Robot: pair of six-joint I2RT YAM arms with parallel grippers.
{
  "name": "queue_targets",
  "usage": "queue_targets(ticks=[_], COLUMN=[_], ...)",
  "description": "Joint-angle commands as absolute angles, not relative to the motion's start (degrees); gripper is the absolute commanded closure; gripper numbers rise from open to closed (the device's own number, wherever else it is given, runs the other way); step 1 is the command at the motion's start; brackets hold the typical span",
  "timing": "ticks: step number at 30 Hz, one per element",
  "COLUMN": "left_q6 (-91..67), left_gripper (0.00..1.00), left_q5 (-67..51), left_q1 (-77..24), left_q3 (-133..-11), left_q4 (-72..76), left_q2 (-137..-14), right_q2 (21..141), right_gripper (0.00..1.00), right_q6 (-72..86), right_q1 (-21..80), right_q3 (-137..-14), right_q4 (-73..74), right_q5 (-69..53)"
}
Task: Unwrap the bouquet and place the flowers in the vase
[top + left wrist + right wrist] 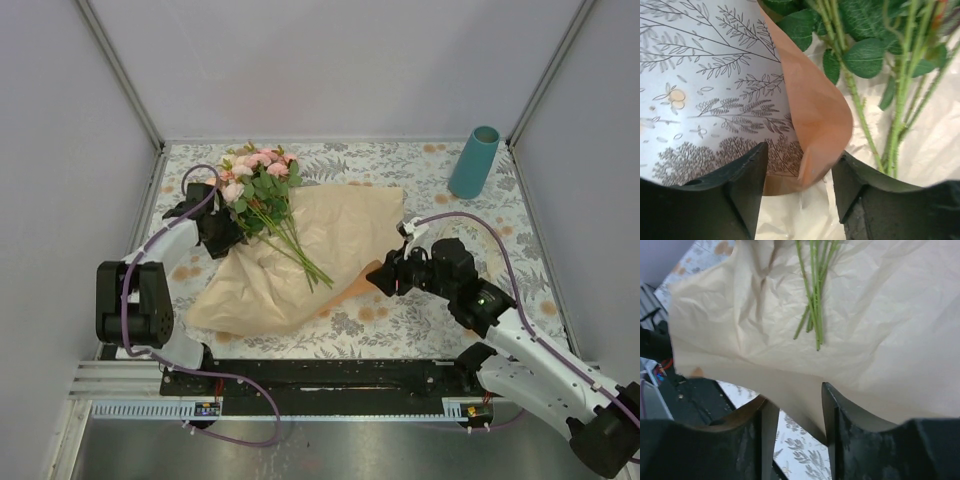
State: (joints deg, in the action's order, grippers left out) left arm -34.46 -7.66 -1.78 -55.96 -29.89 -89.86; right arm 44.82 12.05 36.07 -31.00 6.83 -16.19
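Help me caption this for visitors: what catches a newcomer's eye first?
The big sheet of crumpled tan kraft paper spread open mid-table, with pink, peach and cream roses on long green stems lying across its far-left part. Next, the tall slim teal-blue vase standing alone at the far right corner.

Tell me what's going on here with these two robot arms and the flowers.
The two arms are unwrapping a bouquet. The brown paper lies spread open on the table, with the flowers resting on top of it, heads toward the far left. The left gripper sits at the paper's left edge beside the leaves, and the right gripper at its right edge. Both have their jaws apart around the paper. The blue vase stands upright in the far right corner, no flowers in it yet.
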Motion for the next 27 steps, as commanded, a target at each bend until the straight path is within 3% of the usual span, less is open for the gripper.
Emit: queue_targets(ticks=[1,9,17,22,27], left_q6=[-32.9,-27.2,-25.3,-25.1,-25.0], left_gripper=[0.41,0.36,0.34,0.33,0.26], left_q5=[-4.0,2.3,-5.5,-10.1,-11.7], left_q1=[-1.5,-4.4,-9.5,-9.6,-9.6], left_q3=[-58.6,-64.8,-63.6,-59.3,-58.1], left_q4=[-32.0,-36.4,-35.3,-32.8,-31.7], left_q2=[-81.1,-74.1,-70.8,-70.4,-70.0], right_q2=[44.5,49.0,63.6,68.3,65.8], right_gripper=[0.49,0.50,0.59,0.60,0.62], right_q6=[18.0,28.8,33.8,35.6,40.8], right_q1=[35.9,35.9,36.7,39.2,39.5], right_q3=[-42.3,-55.4,-60.7,-57.0,-42.6], right_q4=[16.9,19.7,20.4,21.7,17.3], right_q5=[-18.7,-15.3,-16.9,-18.3,-15.6])
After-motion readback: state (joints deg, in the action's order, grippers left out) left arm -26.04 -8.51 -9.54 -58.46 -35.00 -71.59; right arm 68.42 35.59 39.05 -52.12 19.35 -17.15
